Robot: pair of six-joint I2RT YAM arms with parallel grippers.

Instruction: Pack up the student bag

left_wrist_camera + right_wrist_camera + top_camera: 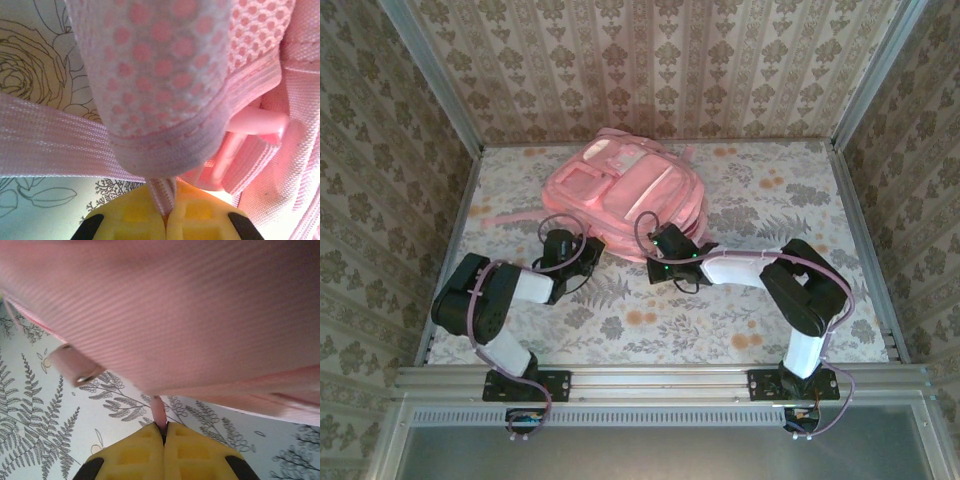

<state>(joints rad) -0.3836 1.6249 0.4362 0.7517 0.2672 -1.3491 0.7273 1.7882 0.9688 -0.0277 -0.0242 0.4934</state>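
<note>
The student bag (625, 185), a large pink backpack, lies flat at the back middle of the table with its front pockets facing up. My left gripper (582, 242) is at its near left edge. In the left wrist view that gripper (166, 206) is shut on a narrow pink strap edge (161, 189) under the padded mesh shoulder strap (165, 75). My right gripper (666, 240) is at the bag's near right edge. Its yellow fingers (163, 430) are shut on a thin pink tab (159, 412) hanging from the bag's fabric (190, 305).
The floral tablecloth (650, 320) covers the table between patterned walls (380, 180) on three sides. A flat webbing strap (50, 140) and a pink plastic buckle (257, 125) lie by the left fingers. A zipper pull (75, 365) hangs near the right fingers.
</note>
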